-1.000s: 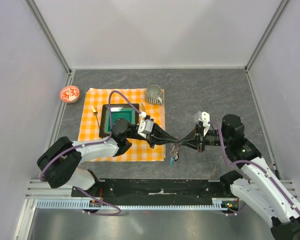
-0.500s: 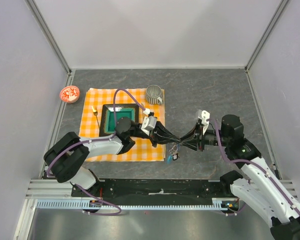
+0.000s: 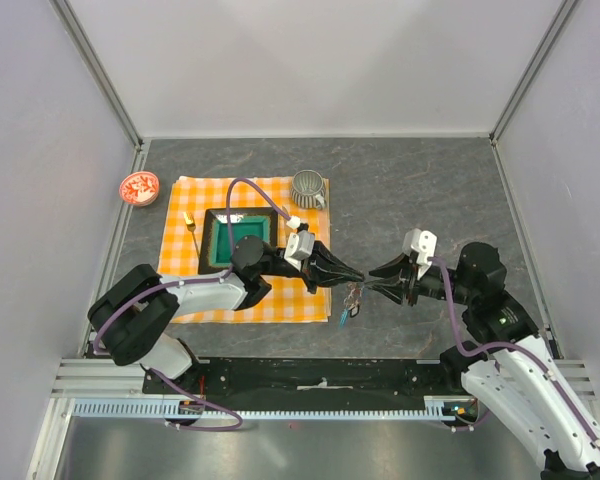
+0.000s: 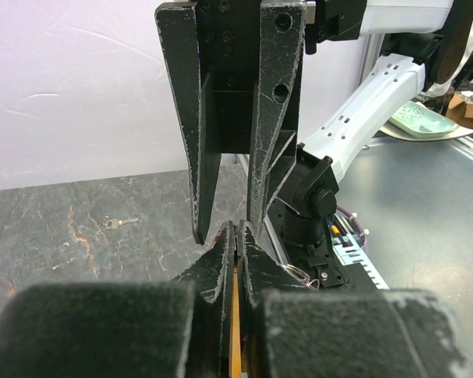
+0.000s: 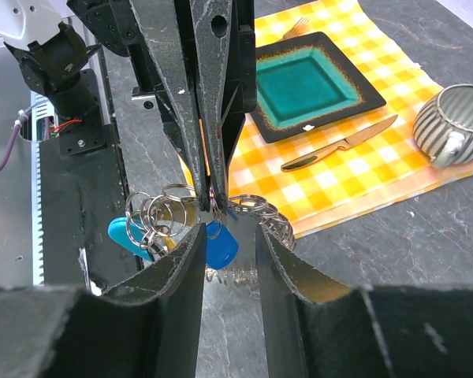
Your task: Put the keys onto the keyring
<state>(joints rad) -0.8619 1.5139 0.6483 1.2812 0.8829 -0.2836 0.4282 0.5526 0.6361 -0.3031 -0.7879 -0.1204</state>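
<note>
Found left gripper (image 5: 207,201) clamped on the keyring (image 5: 169,191), keys (image 5: 221,250) bunched just below its tips, right gripper (image 5: 229,232) with jaws apart either side of them; judged threading partly done, one loose key (image 4: 120,223) beyond, not yet on.

Above the dark surface (image 3: 430,190), the left hand (image 3: 354,277) pinches the keyring (image 3: 352,298); the right hand (image 3: 374,280) faces it, fingers parted, beside the checked cloth (image 3: 180,270)
</note>
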